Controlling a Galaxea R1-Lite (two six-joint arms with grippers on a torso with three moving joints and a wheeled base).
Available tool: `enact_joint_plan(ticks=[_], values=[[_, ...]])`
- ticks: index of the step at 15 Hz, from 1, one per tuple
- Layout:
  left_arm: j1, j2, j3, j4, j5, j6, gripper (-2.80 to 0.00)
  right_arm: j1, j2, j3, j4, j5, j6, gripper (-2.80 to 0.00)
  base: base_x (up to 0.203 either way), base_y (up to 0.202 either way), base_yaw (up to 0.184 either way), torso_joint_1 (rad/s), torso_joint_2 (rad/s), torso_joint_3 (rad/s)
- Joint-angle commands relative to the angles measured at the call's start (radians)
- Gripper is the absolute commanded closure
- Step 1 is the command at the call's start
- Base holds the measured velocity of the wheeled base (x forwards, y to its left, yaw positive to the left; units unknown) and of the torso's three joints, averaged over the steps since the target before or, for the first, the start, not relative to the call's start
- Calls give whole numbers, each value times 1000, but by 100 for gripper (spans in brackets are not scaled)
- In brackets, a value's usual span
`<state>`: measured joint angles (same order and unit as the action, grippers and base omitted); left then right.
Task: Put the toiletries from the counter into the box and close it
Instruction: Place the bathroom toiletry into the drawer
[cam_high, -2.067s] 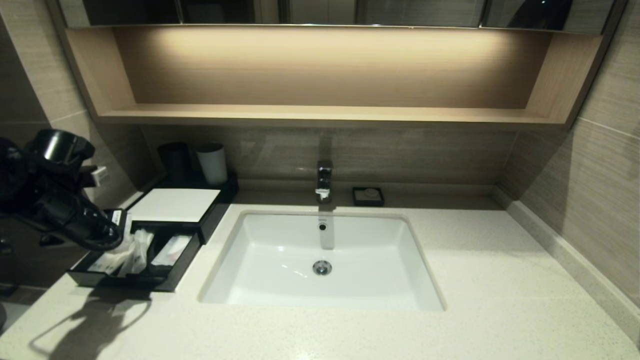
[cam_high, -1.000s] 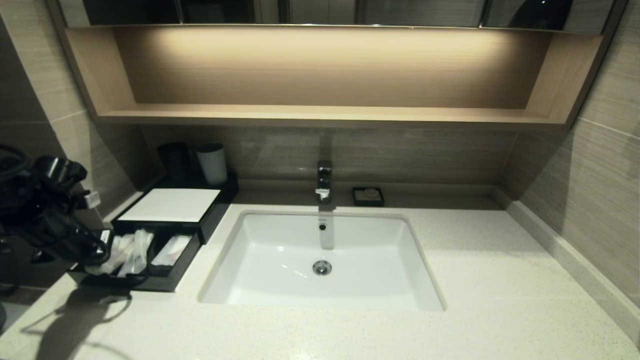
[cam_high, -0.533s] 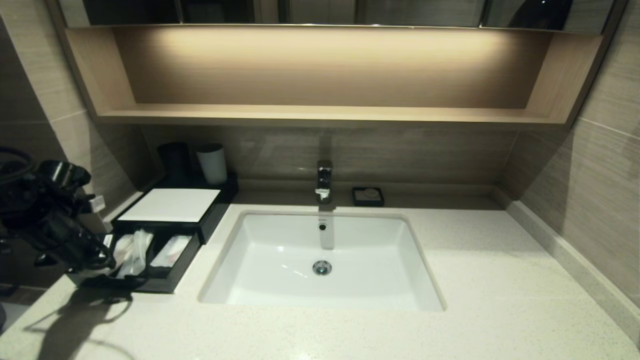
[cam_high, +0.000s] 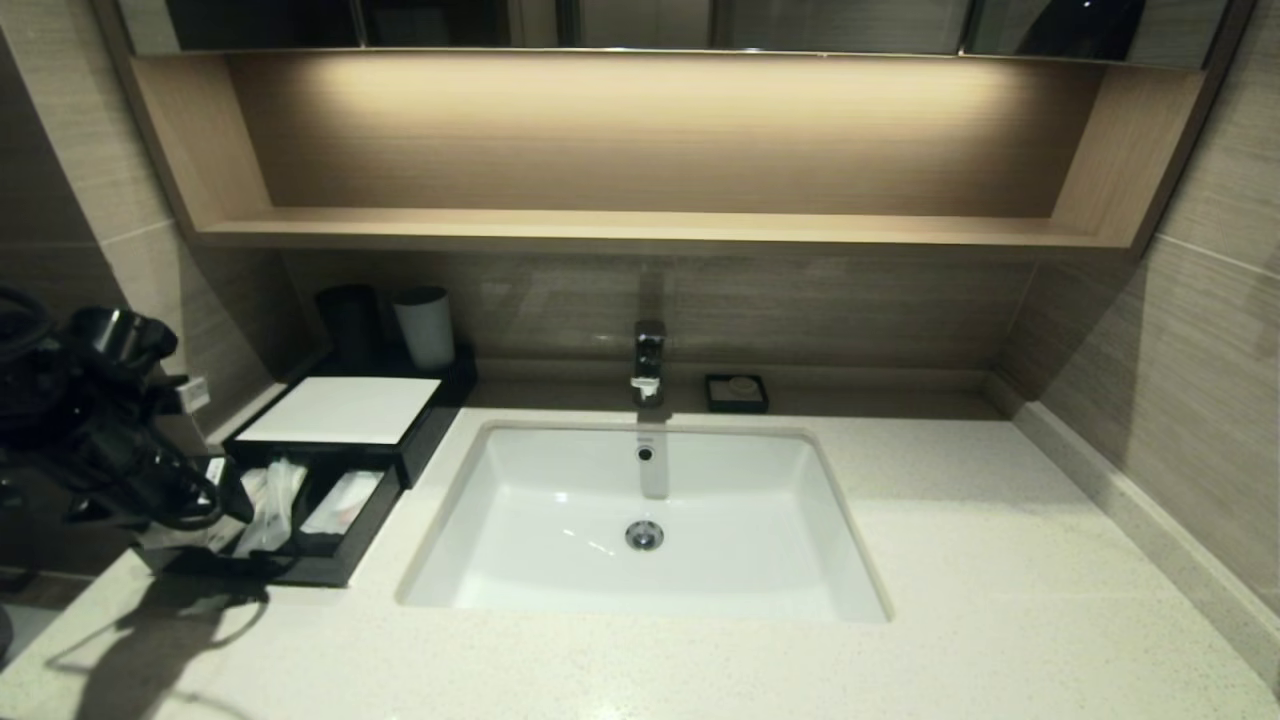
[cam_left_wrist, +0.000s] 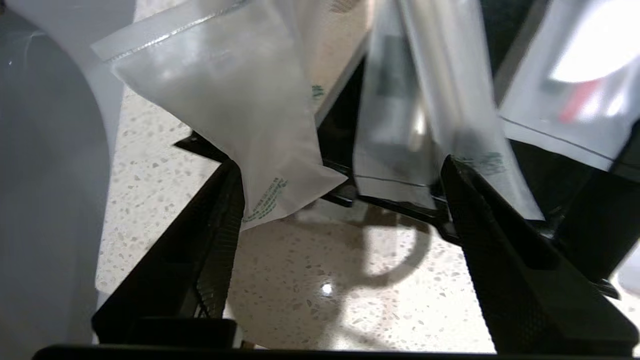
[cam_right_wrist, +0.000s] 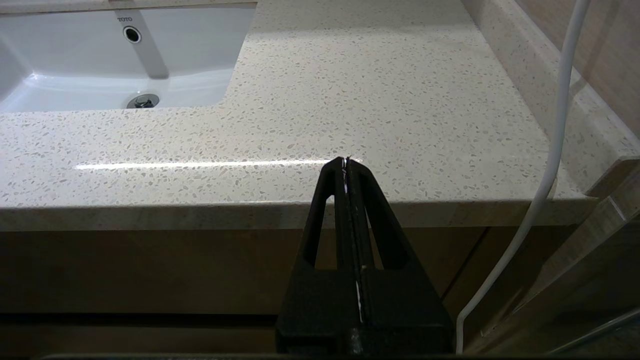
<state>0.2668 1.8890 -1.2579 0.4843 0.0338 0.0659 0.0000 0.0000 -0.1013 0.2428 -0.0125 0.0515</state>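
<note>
The black box (cam_high: 425, 440) with a white top panel stands at the counter's (cam_high: 950, 560) back left, its drawer (cam_high: 345, 555) pulled out. Clear-wrapped packets (cam_high: 275, 500) and a flat white sachet (cam_high: 340, 498) lie in the drawer. My left gripper (cam_high: 225, 497) is open and empty at the drawer's front left corner. In the left wrist view its jaws (cam_left_wrist: 341, 165) stand wide apart over bare counter (cam_left_wrist: 320, 280). A translucent packet (cam_left_wrist: 240, 100) overhangs the drawer edge (cam_left_wrist: 390, 207) beside one finger, next to a clear packet (cam_left_wrist: 415, 125). My right gripper (cam_right_wrist: 346, 161) is shut, parked before the counter's front edge.
A white sink (cam_high: 645, 520) with a chrome tap (cam_high: 648, 360) sits mid-counter. A dark cup (cam_high: 350, 320) and a pale cup (cam_high: 425, 325) stand behind the box. A small black soap dish (cam_high: 736, 392) is by the tap. A wooden shelf (cam_high: 640, 230) hangs above.
My left arm dropped from above the drawer down and to the left, then edged slightly back toward the drawer's corner. The packets stay in the drawer. The right arm has not moved.
</note>
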Motion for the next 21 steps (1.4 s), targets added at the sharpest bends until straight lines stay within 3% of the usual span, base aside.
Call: enact_joint_plan(ticks=[1,4,7,10,12,13,14,18,19,21], values=[[-35,-9,1,2,-63,1,-280,0,0,0,1,0,1,0,0,0,0,0,0,0],[-99,6,-9,-2,-154,10,-280,0,0,0,1,0,1,0,0,0,0,0,0,0],[-111,13,-3,-70,-167,24,-280,0,0,0,1,0,1,0,0,0,0,0,0,0],[-100,7,-2,-98,-103,12,-280,0,0,0,1,0,1,0,0,0,0,0,0,0],[-87,0,-12,-97,62,6,-280,0,0,0,1,0,1,0,0,0,0,0,0,0],[-79,4,-13,-99,68,4,-280,0,0,0,1,0,1,0,0,0,0,0,0,0],[-73,2,-13,-100,16,0,-280,1,0,0,1,0,1,0,0,0,0,0,0,0],[-64,7,-15,-59,-9,1,-280,0,0,0,1,0,1,0,0,0,0,0,0,0],[-64,7,-25,-44,-31,4,0,0,0,0,1,0,1,0,0,0,0,0,0,0],[-64,-2,-44,-41,-36,10,0,0,0,0,1,0,1,0,0,0,0,0,0,0]])
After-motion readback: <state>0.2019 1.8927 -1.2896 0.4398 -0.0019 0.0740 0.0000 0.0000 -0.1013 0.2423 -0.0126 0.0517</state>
